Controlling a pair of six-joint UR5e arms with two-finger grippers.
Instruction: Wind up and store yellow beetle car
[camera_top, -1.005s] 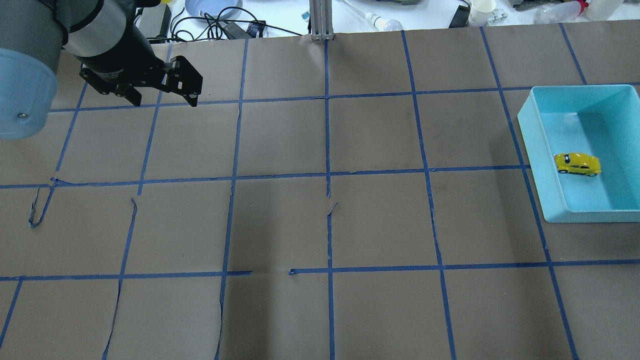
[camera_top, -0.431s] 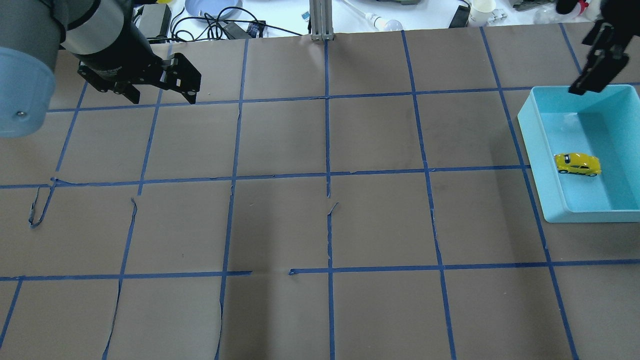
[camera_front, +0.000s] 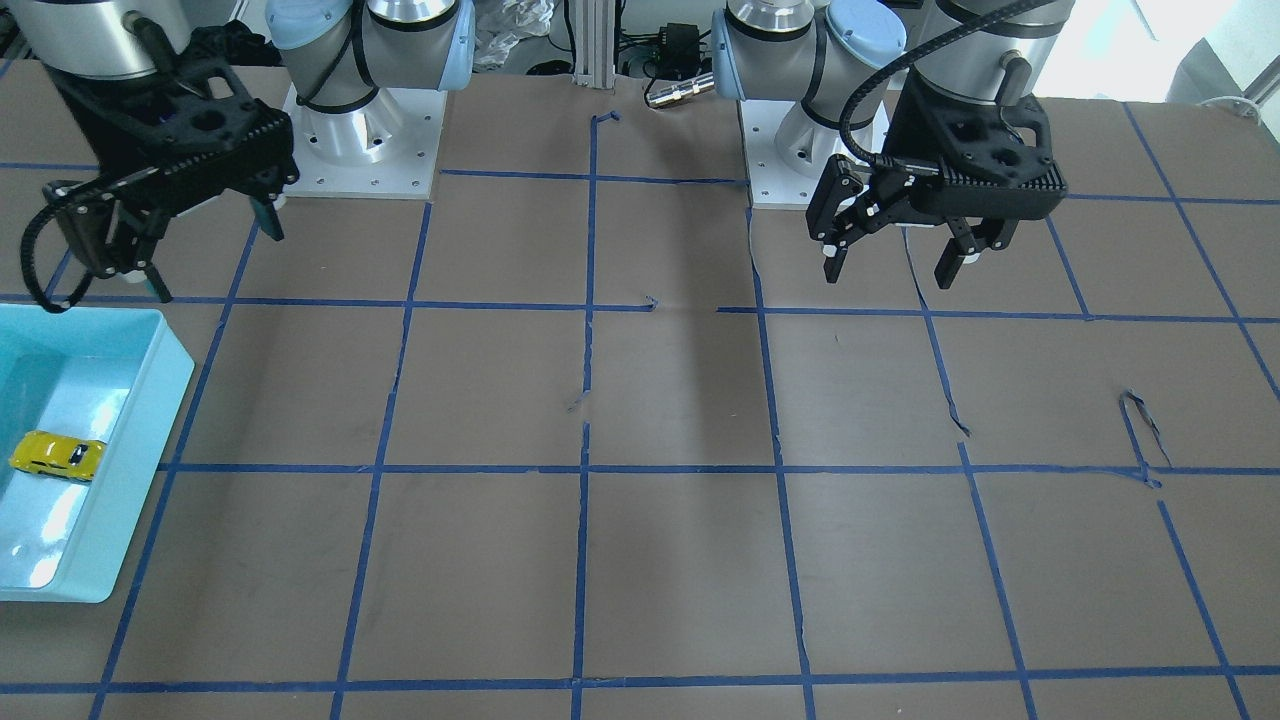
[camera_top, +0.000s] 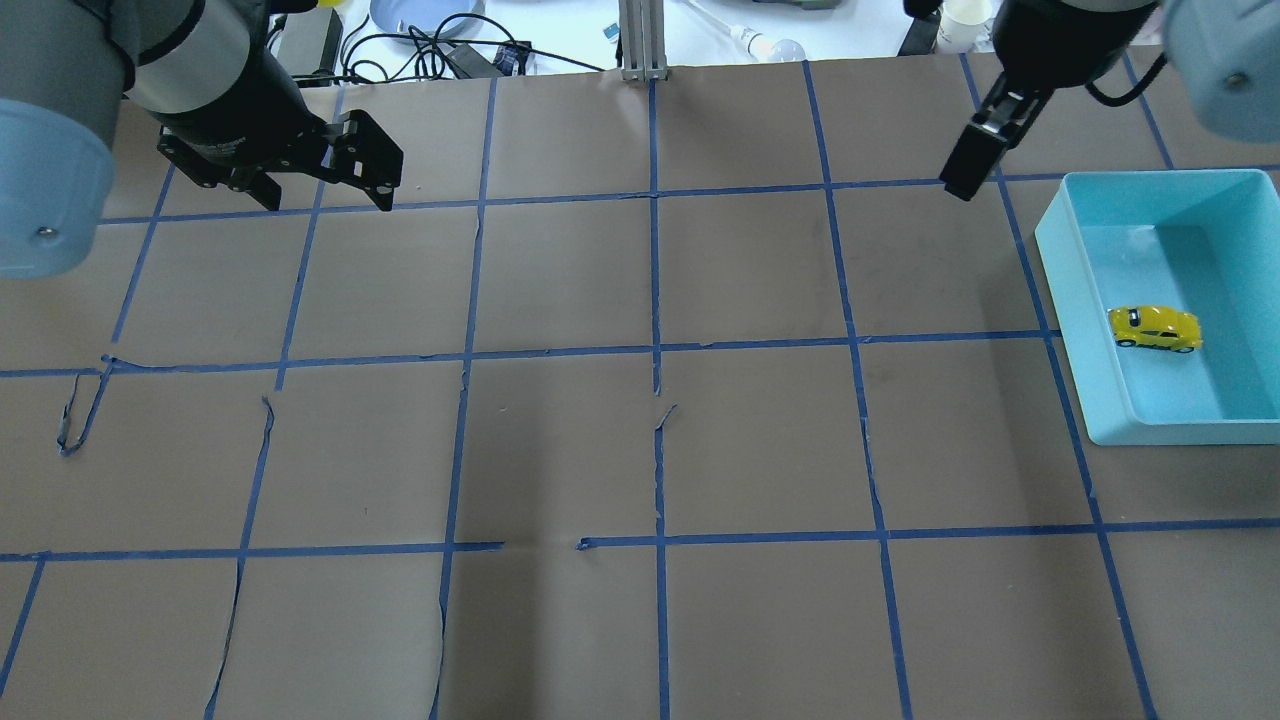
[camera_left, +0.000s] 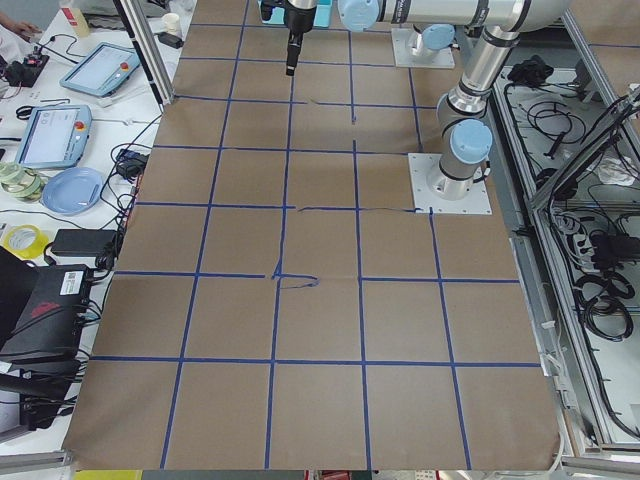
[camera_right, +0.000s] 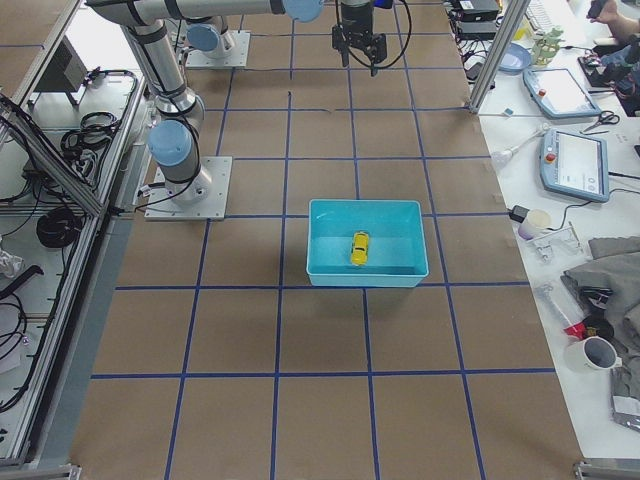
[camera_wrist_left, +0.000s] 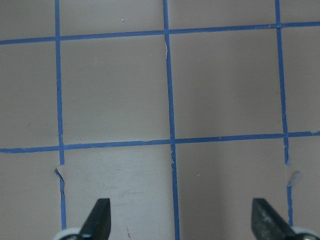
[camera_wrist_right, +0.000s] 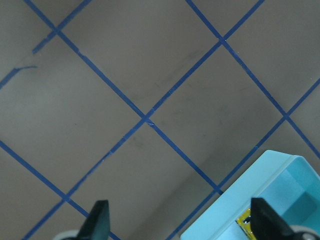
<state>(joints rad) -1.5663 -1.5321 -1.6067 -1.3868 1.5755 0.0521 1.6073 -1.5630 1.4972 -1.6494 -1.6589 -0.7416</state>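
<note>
The yellow beetle car stands on its wheels inside a light blue bin at the table's right side. It also shows in the front view and the right side view. My right gripper hangs open and empty above the table, just beyond the bin's far left corner; the front view shows its fingers spread. Its wrist view shows the bin's corner and a sliver of the car. My left gripper is open and empty, far off at the back left.
Brown paper with a blue tape grid covers the table, and some tape strips have peeled up. An aluminium post stands at the far edge, with cables, a cup and other clutter behind it.
My right arm has come into the overhead view from the upper right and swung left, past the bin's far edge. My left gripper has hardly moved. The car lies as before.
</note>
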